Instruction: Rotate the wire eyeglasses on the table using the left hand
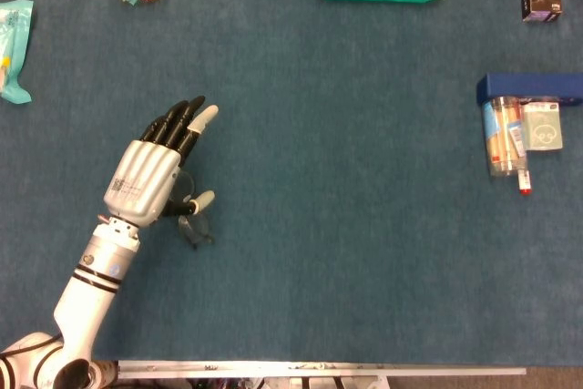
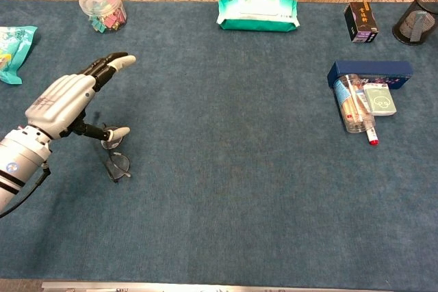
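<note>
Thin dark wire eyeglasses (image 2: 117, 163) lie on the table; left robot hand (image 2: 65, 100) above, fingers spread.

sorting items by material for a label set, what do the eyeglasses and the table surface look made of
Eyeglasses: thin dark wire frame, probably metal, with clear lenses that the blue shows through; glass or plastic cannot be told. Table surface: matte blue-teal covering with a fine, fuzzy grain and no shine, likely felt or short carpet-like fabric.
</note>
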Tool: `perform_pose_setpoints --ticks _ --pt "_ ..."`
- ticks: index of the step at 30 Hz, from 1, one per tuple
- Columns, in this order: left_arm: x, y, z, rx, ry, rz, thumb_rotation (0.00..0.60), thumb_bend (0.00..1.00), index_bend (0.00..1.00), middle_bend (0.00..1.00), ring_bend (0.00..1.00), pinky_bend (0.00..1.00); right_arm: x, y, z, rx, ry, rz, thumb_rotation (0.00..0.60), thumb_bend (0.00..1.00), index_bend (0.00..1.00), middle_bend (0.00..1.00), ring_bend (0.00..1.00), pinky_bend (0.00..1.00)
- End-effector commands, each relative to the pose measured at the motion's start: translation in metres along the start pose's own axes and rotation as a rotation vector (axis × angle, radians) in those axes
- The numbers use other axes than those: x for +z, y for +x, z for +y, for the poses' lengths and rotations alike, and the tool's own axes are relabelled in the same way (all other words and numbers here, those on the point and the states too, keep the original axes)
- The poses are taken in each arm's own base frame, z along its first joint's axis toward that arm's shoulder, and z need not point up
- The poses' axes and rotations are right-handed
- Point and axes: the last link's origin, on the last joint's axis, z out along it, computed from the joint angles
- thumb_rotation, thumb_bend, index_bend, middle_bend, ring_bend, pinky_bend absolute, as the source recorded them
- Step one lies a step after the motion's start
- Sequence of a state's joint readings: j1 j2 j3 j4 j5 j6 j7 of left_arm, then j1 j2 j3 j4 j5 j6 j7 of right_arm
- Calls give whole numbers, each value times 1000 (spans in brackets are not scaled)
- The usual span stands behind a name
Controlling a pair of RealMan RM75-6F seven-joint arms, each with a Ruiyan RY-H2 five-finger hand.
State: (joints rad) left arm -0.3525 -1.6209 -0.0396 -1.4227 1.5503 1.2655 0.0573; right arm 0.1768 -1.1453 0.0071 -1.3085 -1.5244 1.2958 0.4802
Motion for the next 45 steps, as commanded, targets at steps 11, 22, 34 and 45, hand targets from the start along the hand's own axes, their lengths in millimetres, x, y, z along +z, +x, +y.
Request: perform_pose_setpoints --ticks 11,22,34,45 --pt "6 -7 -7 -18 6 -14 600 73 20 0 0 149 2 -2 -2 -6 -6 -8 600 0 0 74 0 210" --pt "5 -2 -5 -16 1 -2 600 73 20 0 0 149 4 -1 -3 -2 1 -4 600 0 0 74 0 211" --pt "-21 18 9 -28 -13 39 600 73 20 0 0 149 4 2 -8 12 38 9 600 0 0 74 0 211" --pt "-30 30 14 -43 -36 81 600 73 20 0 0 149 4 6 -14 13 64 27 600 0 0 74 0 211"
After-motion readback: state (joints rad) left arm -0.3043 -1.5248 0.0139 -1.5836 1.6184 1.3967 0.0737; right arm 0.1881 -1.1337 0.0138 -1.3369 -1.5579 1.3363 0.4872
